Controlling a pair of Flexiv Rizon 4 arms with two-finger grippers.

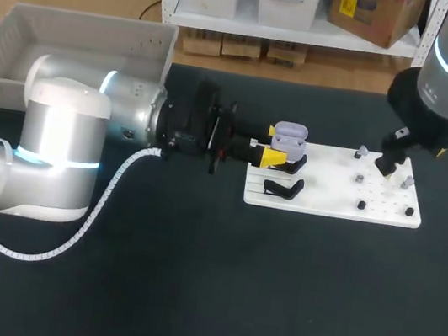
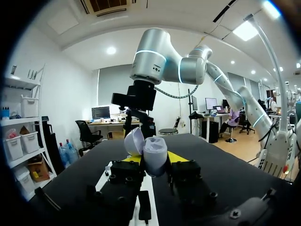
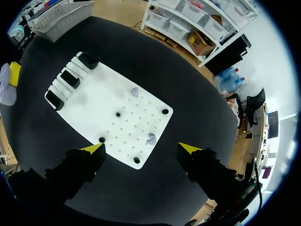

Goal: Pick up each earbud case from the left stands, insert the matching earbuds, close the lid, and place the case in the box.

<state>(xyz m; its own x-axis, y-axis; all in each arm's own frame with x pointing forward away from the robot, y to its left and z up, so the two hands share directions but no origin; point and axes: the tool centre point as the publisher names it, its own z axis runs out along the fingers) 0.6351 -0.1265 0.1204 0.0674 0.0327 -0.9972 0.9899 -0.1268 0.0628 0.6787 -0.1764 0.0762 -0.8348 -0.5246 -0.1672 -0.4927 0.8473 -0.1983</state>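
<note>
Nearest us, at the front-left corner of the white board, a black stand stands bare. Just behind it, on the board's left edge, the left gripper has the lavender earbud case pinched between its yellow tips, one on either side. The lid is flipped open and the case sits low over the stands there. Whether anything lies inside the case, I cannot tell. Over on the board's right half, two pale earbuds lie among the black pegs, well apart from the case. The right gripper hangs above that half with its fingers spread wide, gripping nothing. Far off beyond the board's left end, the grey box shows no case in the part we can see. My read is that it's early in this round. The case is in hand and opened, but fetching both earbuds, seating them, shutting the lid and the drop into the box are all to come.
</note>
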